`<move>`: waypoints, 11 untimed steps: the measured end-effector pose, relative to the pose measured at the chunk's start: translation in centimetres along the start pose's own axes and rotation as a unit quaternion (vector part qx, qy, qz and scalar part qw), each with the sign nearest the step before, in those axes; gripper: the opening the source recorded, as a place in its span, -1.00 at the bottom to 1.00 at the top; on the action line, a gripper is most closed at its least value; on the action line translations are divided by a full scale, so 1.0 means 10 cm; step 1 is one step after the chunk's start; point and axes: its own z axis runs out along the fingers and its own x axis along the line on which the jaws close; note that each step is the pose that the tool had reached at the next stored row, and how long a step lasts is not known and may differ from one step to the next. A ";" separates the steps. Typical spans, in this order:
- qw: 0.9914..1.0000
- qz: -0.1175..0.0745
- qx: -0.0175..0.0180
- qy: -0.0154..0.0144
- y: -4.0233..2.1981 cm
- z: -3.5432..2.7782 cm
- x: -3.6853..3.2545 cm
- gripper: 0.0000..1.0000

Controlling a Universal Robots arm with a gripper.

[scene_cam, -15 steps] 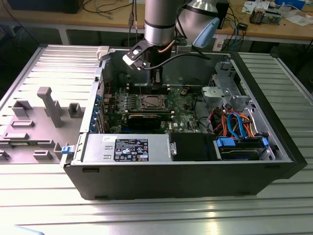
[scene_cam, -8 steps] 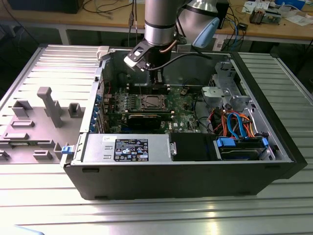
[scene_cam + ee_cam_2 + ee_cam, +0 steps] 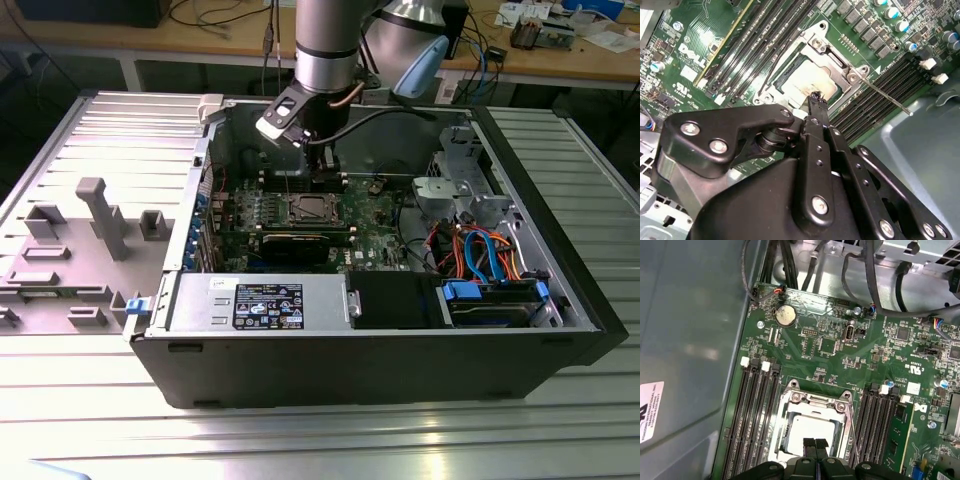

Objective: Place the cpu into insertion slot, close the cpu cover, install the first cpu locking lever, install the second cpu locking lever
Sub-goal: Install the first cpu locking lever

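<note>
Exterior view, centre: the cpu (image 3: 810, 432) sits in the insertion slot (image 3: 312, 208), the cpu cover (image 3: 782, 430) apparently down. One locking lever (image 3: 885, 96) looks unlatched. The gripper (image 3: 815, 444) is fingers-together, empty, poised over the socket.

Memory slots (image 3: 757, 420) hem the insertion slot (image 3: 812, 401) on two sides, the case wall (image 3: 690, 340) rises nearby; above is open.

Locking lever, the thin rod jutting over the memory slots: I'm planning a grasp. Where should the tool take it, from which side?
Probably near the free end of the locking lever, pinching across the thin rod from above: there it seems clear of the memory slots, while its other end sits tight against the cpu cover.
</note>
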 end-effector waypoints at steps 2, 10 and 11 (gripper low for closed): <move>1.000 0.000 0.000 0.000 -0.022 -0.001 0.004 -0.79; 1.000 0.000 0.000 0.000 -0.094 0.000 0.020 -0.79; 1.000 -0.004 0.000 0.000 -0.094 0.000 0.020 -0.79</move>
